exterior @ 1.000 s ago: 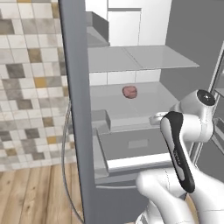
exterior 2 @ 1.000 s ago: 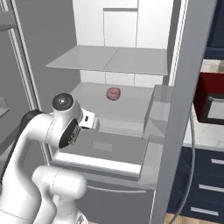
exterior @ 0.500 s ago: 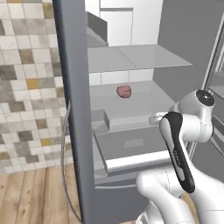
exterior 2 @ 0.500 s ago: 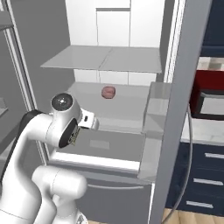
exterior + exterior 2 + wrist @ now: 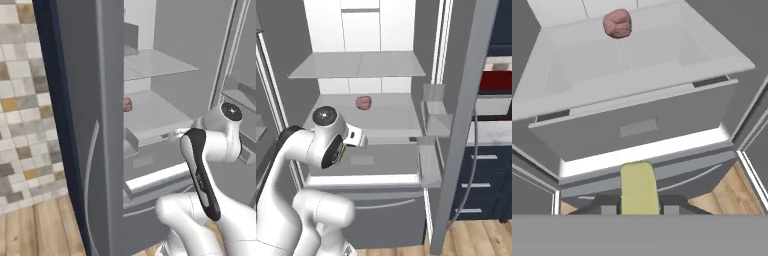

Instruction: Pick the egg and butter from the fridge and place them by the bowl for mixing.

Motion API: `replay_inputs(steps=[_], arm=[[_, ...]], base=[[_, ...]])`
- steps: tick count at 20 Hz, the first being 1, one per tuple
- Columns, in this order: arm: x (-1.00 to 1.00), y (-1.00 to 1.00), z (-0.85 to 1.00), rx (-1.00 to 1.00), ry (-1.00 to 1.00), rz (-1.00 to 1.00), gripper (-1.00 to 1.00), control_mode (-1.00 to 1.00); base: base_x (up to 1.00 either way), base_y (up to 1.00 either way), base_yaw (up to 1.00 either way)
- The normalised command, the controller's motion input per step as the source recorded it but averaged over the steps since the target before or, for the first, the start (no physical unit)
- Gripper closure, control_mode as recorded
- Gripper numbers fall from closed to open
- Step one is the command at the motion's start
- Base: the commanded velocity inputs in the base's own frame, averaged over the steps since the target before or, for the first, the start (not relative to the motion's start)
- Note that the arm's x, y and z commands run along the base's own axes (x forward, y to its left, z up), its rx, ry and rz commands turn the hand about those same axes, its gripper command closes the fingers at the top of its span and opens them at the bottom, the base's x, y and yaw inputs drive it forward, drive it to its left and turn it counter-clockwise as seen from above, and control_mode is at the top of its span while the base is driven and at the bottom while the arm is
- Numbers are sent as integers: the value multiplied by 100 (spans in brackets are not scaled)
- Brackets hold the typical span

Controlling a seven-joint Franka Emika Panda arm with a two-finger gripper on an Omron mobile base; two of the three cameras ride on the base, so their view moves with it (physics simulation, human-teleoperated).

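1. The fridge (image 5: 381, 75) is the biggest thing here. It is tall and grey, and it stands open. Its back wall is white inside, and its side walls are grey.
2. One fridge door (image 5: 85, 125) fills the near left of the left base view. It hides most of the inside from that side. Another door (image 5: 461, 125) stands open on the right of the right base view. It has clear bins on its inner face.
3. The white robot arm (image 5: 311, 150) rises in front of the fridge. Its hand is at about the height of the drawer.
4. A pale grey shelf (image 5: 358, 64) sits high inside the fridge. A lower shelf (image 5: 386, 112) sits under it.
5. A grey drawer (image 5: 637, 125) sits below the lower shelf.
6. A pink lumpy piece (image 5: 617, 23) lies on the lower shelf, toward the back. In the left base view just its edge peeks out past the door.
7. The butter (image 5: 639, 187) is a short olive-yellow stick. It is out of the fridge, in front of the drawer and lower than it.
8. The gripper (image 5: 639, 209) is pinching the butter. The stick stands between the two small dark finger tips (image 5: 607, 209) and pokes out past them.
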Motion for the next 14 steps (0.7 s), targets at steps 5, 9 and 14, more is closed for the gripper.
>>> replay_inputs(steps=[5, 9, 14], arm=[[0, 0, 0, 0, 0, 0, 100, 100], [0, 0, 0, 0, 0, 0, 100, 100], [0, 0, 0, 0, 0, 0, 100, 100]], base=[[-36, -4, -41], [-39, 20, -49], [-64, 22, -35]])
